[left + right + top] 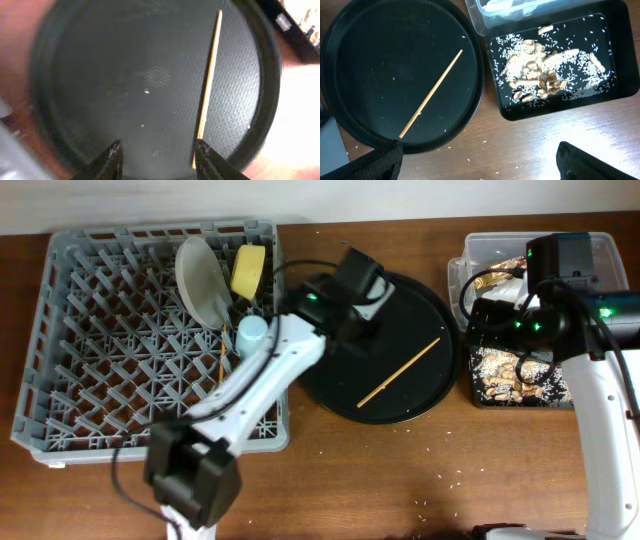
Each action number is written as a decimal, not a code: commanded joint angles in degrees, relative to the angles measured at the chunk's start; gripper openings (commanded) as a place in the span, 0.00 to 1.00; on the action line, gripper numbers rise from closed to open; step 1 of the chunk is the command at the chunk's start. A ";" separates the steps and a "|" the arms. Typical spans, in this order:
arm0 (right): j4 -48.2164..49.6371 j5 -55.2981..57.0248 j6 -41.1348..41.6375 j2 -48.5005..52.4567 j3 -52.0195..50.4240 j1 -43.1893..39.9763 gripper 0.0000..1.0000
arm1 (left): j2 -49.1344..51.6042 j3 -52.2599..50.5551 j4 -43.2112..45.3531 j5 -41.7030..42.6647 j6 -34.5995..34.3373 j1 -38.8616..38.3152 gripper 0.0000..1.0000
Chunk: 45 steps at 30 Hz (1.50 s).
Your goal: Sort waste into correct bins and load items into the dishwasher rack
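L jaws: spread, nothing between them. They hang well above the large round black tray [420, 310], left part. In the L wrist view both dark fingertips [111, 161] show at the bottom edge, and the thin wooden chopstick [209, 75] lies flat on the tray. Its near end shows just beside one tip; they don't touch.

R jaws: spread wide, empty, fingertips [375, 165] apart at the frame corners. R arm [560, 320] is above the two bins at the right of the brown wooden surface [400, 480].

Chopstick [400, 372] lies diagonally on the right half of the round tray, alone.

Large square grey plastic rack w/ peg lattice [90, 360] is at left. Along its far-right side:
- grey-white round plate [200, 280], on edge
- yellow bowl [248, 270], tipped on its side just right of the plate
- light blue cup [252, 332], nearer than the bowl
- thin wood-coloured stick [221, 363] among the pegs by the cup, too small to be sure what it is

Bins:
- clear deep rectangular plastic tub [470, 250], far right, holds the shiny gold-brown foil wrapper [498, 272] and white paper [505, 5]
- shallow black rectangular tray [620, 60], just nearer, holds beige food scraps w/ white rice [540, 75]

A few loose rice grains [452, 476] lie on the surface nr the round tray.
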 commanded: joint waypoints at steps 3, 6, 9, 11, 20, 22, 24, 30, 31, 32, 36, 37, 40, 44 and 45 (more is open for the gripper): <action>0.02 1.11 0.24 0.04 -0.07 -0.24 0.98 | 10.43 0.33 1.75 4.74 10.38 -6.67 0.45; 0.02 1.11 0.24 0.04 -0.07 -0.24 0.99 | 13.66 0.33 4.61 2.93 12.79 -9.55 0.45; 0.02 1.11 0.24 0.04 -0.07 -0.24 0.98 | 16.13 0.33 5.97 1.70 12.79 -9.73 0.45; 0.02 1.11 0.22 0.04 -0.07 -0.24 0.99 | 17.59 0.33 6.80 1.68 12.79 -9.73 0.45; 0.02 1.11 0.24 0.04 -0.07 -0.24 0.98 | 19.87 0.33 8.72 -0.50 12.74 -9.55 0.45; 0.02 1.11 0.24 0.04 -0.07 -0.24 0.99 | 20.00 0.33 8.66 -0.46 12.72 -9.57 0.41; 0.02 1.11 0.24 0.04 -0.07 -0.24 0.98 | 20.33 0.33 8.07 -0.44 12.48 -9.57 0.26; 0.02 1.11 0.24 0.04 -0.07 -0.24 0.98 | 20.46 0.35 8.09 -0.48 12.20 -9.51 0.01; 0.02 1.14 0.24 0.04 -0.07 -0.24 0.98 | 20.41 0.42 8.09 -0.50 11.61 -9.31 0.01; 0.02 1.11 0.22 0.04 -0.07 -0.24 0.99 | 20.33 0.85 7.82 -0.48 10.32 -8.79 0.01; 0.02 1.11 0.24 0.04 -0.07 -0.24 0.98 | 18.69 14.56 -5.60 -0.44 2.34 -2.14 0.00; 0.02 1.11 0.24 0.04 -0.07 -0.24 0.99 | 18.25 18.25 -8.85 -0.44 1.46 -0.24 0.00; 0.02 1.11 0.22 0.04 -0.07 -0.24 0.98 | 16.70 37.40 -24.30 -0.46 -3.26 7.98 0.00; 0.02 1.11 0.24 0.04 -0.07 -0.24 0.98 | 15.39 51.58 -40.37 -0.46 -6.54 16.72 0.00; 0.02 1.11 0.24 0.04 -0.07 -0.24 0.98 | 14.97 53.33 -44.63 -1.16 -7.41 18.95 0.00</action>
